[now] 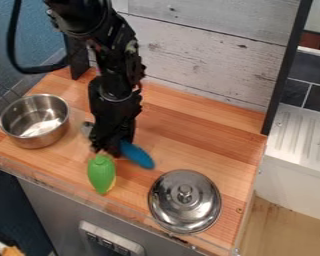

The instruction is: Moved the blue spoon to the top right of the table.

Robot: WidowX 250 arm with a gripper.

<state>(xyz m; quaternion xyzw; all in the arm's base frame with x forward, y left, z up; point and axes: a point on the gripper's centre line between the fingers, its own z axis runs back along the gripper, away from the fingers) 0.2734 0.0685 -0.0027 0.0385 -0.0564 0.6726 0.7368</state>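
Above a wooden surface (183, 125), a gripper (108, 149) hung at the blue spoon (137, 155), between pot (42, 139) and lid (179, 210), its open or closed state impossible to tell

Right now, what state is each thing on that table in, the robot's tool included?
Pot: upright, uncovered.
Metal lid: off the pot, knob up.
Blue spoon: partly hidden by the tool.
Green object: resting on the table.
Tool: pointing downward.
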